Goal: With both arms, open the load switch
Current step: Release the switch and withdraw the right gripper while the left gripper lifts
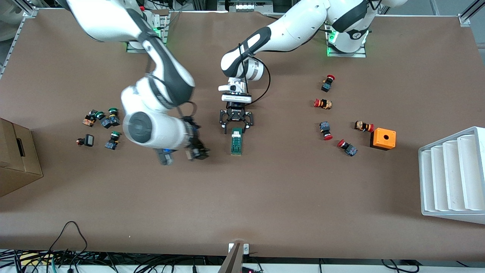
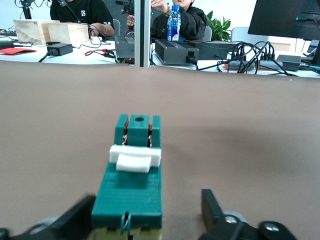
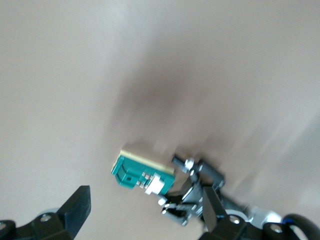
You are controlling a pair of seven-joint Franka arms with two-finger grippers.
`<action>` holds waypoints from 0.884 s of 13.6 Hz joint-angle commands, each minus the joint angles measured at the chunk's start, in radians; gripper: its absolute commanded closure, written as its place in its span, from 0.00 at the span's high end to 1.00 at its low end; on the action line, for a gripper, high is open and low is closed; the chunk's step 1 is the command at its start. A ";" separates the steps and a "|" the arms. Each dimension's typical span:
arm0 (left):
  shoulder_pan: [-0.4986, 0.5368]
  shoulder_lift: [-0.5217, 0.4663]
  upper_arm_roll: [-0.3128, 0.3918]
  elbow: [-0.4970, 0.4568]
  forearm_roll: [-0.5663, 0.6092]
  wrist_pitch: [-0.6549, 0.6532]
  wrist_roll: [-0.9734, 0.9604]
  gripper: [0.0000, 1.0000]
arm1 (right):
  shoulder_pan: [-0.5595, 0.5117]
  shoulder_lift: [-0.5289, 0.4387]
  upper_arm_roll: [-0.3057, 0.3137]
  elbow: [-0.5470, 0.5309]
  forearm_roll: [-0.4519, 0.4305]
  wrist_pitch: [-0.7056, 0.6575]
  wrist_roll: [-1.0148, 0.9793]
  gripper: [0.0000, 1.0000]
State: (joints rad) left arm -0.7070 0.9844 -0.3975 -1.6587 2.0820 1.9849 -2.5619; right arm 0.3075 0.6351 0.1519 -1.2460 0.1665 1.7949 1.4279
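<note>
Load switch: the dark-green load switch (image 1: 237, 141) lies flat on the brown table (image 1: 265, 197) near its middle, long axis running toward the front camera, white tab (image 2: 135, 158) on its upper face toward the end nearest the arms' bases.
Left pincer: the left pincer (image 1: 236, 122) is low over the base-side end of the switch, fingers (image 2: 75, 220) spread with the green body between them; a gap shows on at least one side, so it pinches nothing.
Right pincer: the right pincer (image 1: 197, 151) hangs over bare table beside the switch, toward the right arm's end, blurred; its fingers (image 3: 77, 207) stand apart, with nothing between them.
Red push buttons: five red-capped buttons (image 1: 324, 103) lie scattered toward the left arm's end, near an orange box with a hole (image 1: 383, 138).
Green push buttons: a cluster of green-capped buttons (image 1: 110, 118) lies toward the right arm's end.
Edges: a white ribbed tray (image 1: 452, 176) and a cardboard box (image 1: 17, 159) sit at the two ends.
</note>
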 commanded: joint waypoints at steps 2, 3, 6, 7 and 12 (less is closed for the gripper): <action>0.017 -0.019 -0.004 0.025 -0.015 0.034 0.051 1.00 | -0.131 -0.234 0.015 -0.235 -0.025 0.006 -0.373 0.99; 0.018 -0.032 -0.012 0.020 -0.039 0.035 0.075 1.00 | -0.161 -0.273 0.014 -0.269 -0.027 0.003 -0.480 0.99; 0.021 -0.070 -0.035 0.013 -0.098 0.035 0.120 1.00 | -0.249 -0.343 0.005 -0.290 -0.047 -0.096 -0.763 0.99; 0.021 -0.081 -0.049 0.011 -0.120 0.035 0.138 1.00 | -0.264 -0.363 -0.008 -0.290 -0.071 -0.117 -0.826 0.99; 0.026 -0.164 -0.099 0.014 -0.287 0.034 0.296 1.00 | -0.298 -0.547 -0.090 -0.412 -0.123 -0.163 -1.217 0.99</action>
State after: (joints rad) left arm -0.6927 0.8730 -0.4665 -1.6332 1.8705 2.0050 -2.3503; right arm 0.0137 0.1956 0.0850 -1.5505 0.0759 1.6246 0.3458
